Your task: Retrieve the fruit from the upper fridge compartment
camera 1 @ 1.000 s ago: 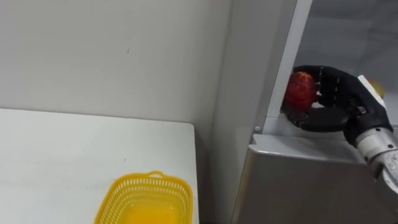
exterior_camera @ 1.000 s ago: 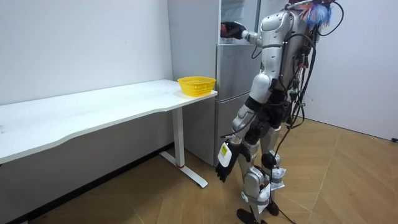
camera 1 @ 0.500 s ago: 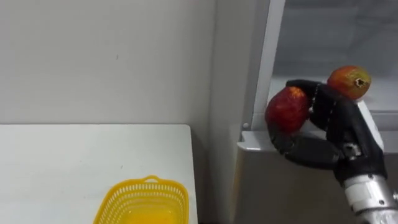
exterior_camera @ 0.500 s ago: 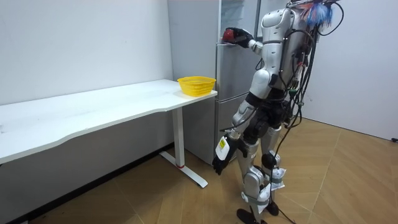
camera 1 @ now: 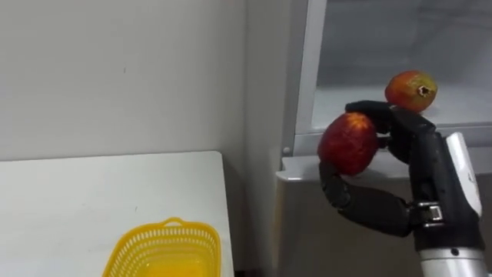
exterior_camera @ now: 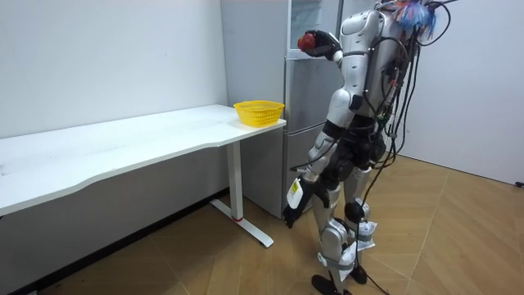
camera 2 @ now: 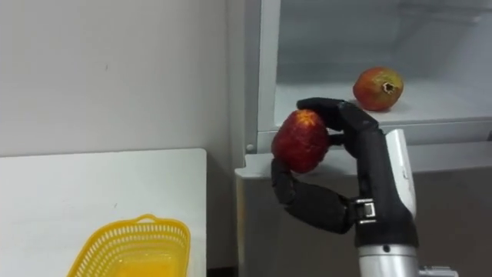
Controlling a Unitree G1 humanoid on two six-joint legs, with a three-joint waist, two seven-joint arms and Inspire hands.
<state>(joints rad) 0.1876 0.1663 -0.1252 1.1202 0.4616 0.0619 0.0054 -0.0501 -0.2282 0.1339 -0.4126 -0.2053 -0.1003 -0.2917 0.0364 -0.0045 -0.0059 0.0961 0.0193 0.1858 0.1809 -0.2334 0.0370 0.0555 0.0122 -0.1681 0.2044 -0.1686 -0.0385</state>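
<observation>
The right hand (camera 1: 421, 158) is curled round a red fruit (camera 1: 347, 143), holding it just in front of the open upper compartment of the fridge (camera 1: 302, 77). A second fruit (camera 1: 410, 91) lies on the shelf inside the fridge. Left of the fridge, a yellow basket (camera 1: 161, 248) sits on the white tabletop (camera 1: 77, 200). The left hand (exterior_camera: 291, 215) hangs low in front of the fridge.

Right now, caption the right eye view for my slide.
The robot's right hand grips a red fruit in front of the upper fridge shelf, where a second fruit lies.
</observation>
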